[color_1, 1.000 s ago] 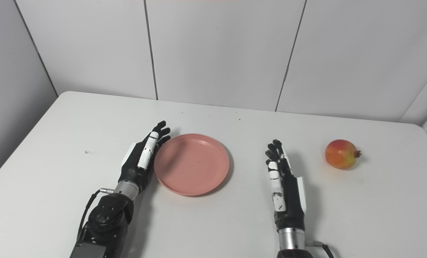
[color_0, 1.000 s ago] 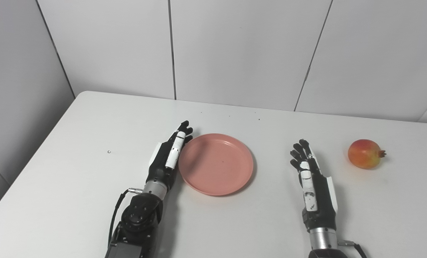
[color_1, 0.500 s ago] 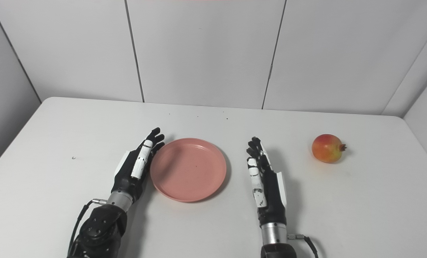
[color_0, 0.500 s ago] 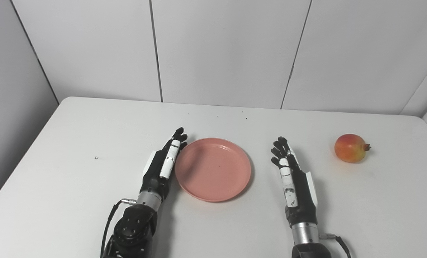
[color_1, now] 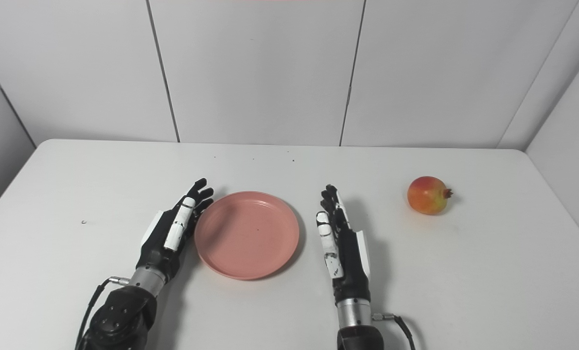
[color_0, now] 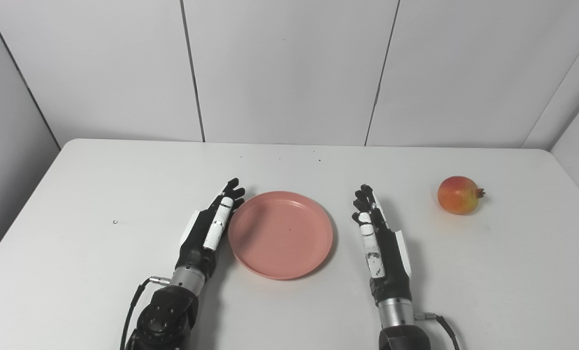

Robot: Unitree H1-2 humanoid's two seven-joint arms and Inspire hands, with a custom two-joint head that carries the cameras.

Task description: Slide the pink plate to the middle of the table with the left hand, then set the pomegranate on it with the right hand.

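With the view swung right over the last 1 s, the plate has also been slid a little to the right: the left hand [color_0: 210,227], fingers straight and empty, rests against the pink plate [color_0: 280,234] mid-tabletop, so the flat, empty right hand [color_0: 381,245] must next fetch the pomegranate [color_0: 458,195] near the right edge

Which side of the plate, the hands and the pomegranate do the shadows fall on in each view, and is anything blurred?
Left eye view: soft shadows fall right of the pink plate, right hand and pomegranate; light is even, no glare. Right eye view: the same for the left hand; everything looks sharp.
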